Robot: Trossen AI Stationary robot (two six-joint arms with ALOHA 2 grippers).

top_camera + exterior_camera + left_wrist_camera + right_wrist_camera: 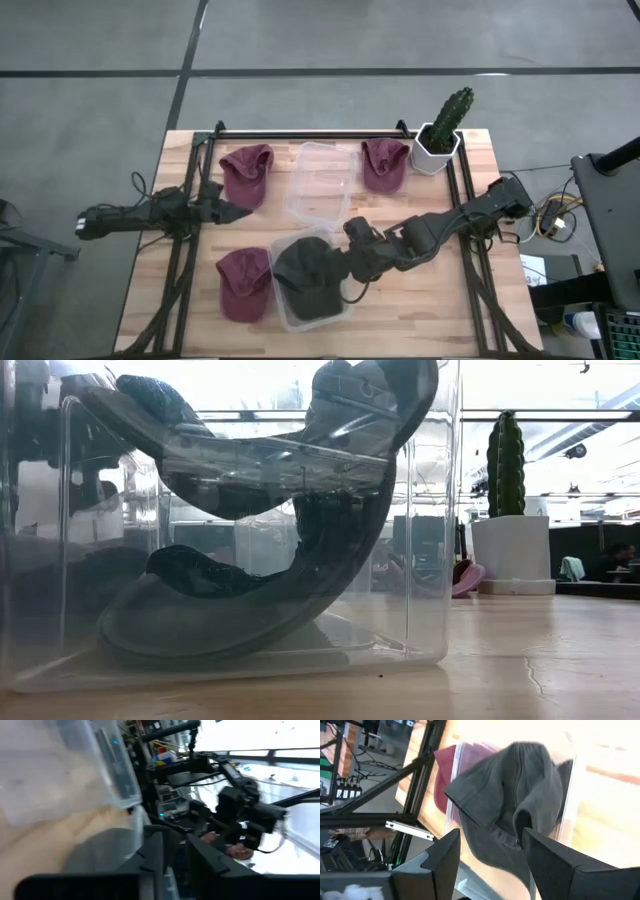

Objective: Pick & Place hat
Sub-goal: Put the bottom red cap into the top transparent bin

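Observation:
A dark grey-green hat (308,275) lies crumpled inside a clear plastic bin (285,318) near the table's near edge. In the low view the hat (250,590) curves from the bin's floor up its wall (432,560). My right gripper (350,264) is open at the hat's right edge. In the right wrist view its fingers (491,837) stand on either side of a raised fold of the hat (510,785). My left gripper (238,212) moves, slightly open, over the table's left half (180,845). My right gripper comes at the hat slanting down from the table's right, and one finger (540,850) stands right beside a raised fold (522,822). I cannot tell whether it touches the fold. The hat rests in the bin.
Three maroon hats lie on the table: far left (247,172), far right (384,163) and near left beside the bin (244,282). A second clear container (318,183) sits at the far centre. A cactus in a white pot (440,135) stands at the far right corner.

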